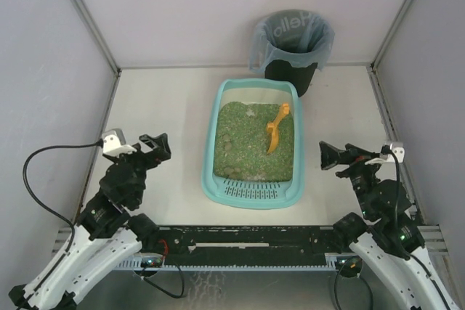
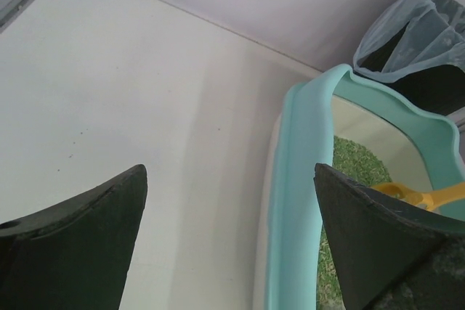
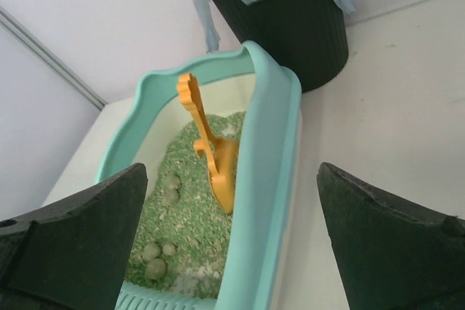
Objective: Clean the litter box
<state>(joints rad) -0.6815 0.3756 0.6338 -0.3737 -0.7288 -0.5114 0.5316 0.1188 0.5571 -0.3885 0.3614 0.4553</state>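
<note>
The left claw (image 1: 158,145) hangs over the near left part of the table (image 1: 160,99), jaws apart and holding nothing, aimed at the left wall of the litter box (image 1: 208,172). If it comes in low from there, I'd guess it shoves that light tray sideways rather than steadying it. The litter box sits about mid-table, a shade right of centre. Its long axis runs from the near edge to the far edge, with the slotted grille end toward the arms and the other end toward the far wall. A few clumps (image 1: 227,144) lie in the green litter on its left side. The orange scoop (image 1: 276,130) lies in the right half, handle up toward the far right corner of the tray; a clumsy pinch could bury it or flick litter over the rim. The black bin (image 1: 290,74) stands at that far right corner, perhaps touching the tray, though I can't quite tell. Its loose liner could catch a loaded scoop. The right claw (image 1: 325,156) waits beside the tray's near right, jaws wide and empty.
</note>
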